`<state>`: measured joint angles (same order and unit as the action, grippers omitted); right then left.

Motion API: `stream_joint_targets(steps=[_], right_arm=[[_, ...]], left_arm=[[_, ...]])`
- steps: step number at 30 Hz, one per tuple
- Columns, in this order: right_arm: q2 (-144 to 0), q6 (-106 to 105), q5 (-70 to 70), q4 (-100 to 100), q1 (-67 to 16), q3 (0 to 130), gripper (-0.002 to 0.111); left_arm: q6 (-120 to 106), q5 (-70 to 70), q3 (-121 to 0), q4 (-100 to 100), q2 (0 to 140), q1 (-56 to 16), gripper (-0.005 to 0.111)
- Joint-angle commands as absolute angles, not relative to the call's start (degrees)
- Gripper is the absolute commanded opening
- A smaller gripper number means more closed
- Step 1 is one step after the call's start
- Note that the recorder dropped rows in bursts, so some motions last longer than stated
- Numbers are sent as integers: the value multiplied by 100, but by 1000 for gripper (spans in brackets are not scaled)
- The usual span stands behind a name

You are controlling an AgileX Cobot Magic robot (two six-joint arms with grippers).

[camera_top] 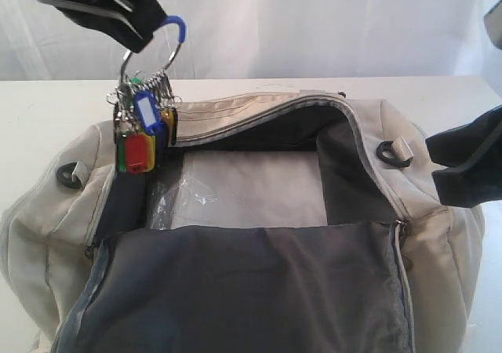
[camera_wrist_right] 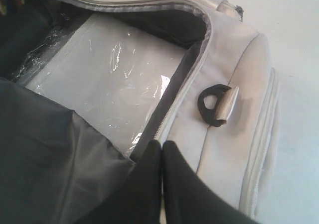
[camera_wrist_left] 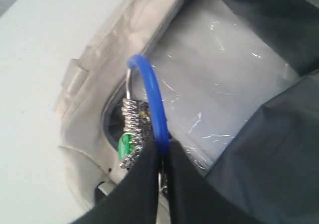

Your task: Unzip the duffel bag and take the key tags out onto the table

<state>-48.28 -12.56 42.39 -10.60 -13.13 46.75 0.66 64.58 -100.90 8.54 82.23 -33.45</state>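
The cream duffel bag (camera_top: 439, 243) lies unzipped on the white table (camera_top: 47, 110), its dark-lined flap (camera_top: 243, 290) folded toward the camera. My left gripper (camera_top: 153, 30) is shut on the blue-sleeved metal ring of the key tags (camera_top: 141, 137). The bunch hangs in the air over the bag's left end, above the opening's rim. In the left wrist view the jaws of this gripper (camera_wrist_left: 163, 147) pinch the blue ring, and the key tags (camera_wrist_left: 133, 129) dangle beyond. My right gripper (camera_top: 443, 169) (camera_wrist_right: 162, 147) is shut and empty, hovering over the bag's right end by the zipper edge.
A flat panel wrapped in clear plastic (camera_top: 251, 188) (camera_wrist_right: 114, 69) covers the bag's bottom. Black D-rings (camera_top: 390, 151) (camera_wrist_right: 214, 104) sit at both ends of the bag. Bare table (camera_wrist_left: 35, 59) stretches behind and left of the bag, with a white curtain at the back.
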Motion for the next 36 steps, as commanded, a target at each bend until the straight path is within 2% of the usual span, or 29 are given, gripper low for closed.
stream_joint_targets(steps=[1,10,16,23,26,32,33,36], right_arm=[[-4808,-1220,4170,-1076,-1314,4580,0],[-4808,-1220,4104,-1076,-1314,4507,0],[-4808,-1258,4064,-1087,-1314,4475,0],[-4808,-1258,4053,-1087,-1314,4475,0],[-4808,-1220,4019,-1087,-1314,4470,0],[-4808,-1218,3998,-1087,-1314,4470,0],[-4808,-1218,3998,-1087,-1314,4470,0],[-4808,-1218,3976,-1087,-1314,4470,0]], left_arm=[[368,6926,-10074,1351,7826,-3387,0],[738,6996,-10033,2376,7386,-3376,0],[812,6996,-9510,2544,7240,-2885,0],[129,6558,-8627,1004,7277,-2668,0],[-1284,6157,-8247,-250,7480,-2668,0],[-2498,5708,-7856,-291,8549,-2728,0],[-2663,5609,-7822,-291,8675,-2758,1],[-2676,4872,-7781,-182,9179,-2873,27]])
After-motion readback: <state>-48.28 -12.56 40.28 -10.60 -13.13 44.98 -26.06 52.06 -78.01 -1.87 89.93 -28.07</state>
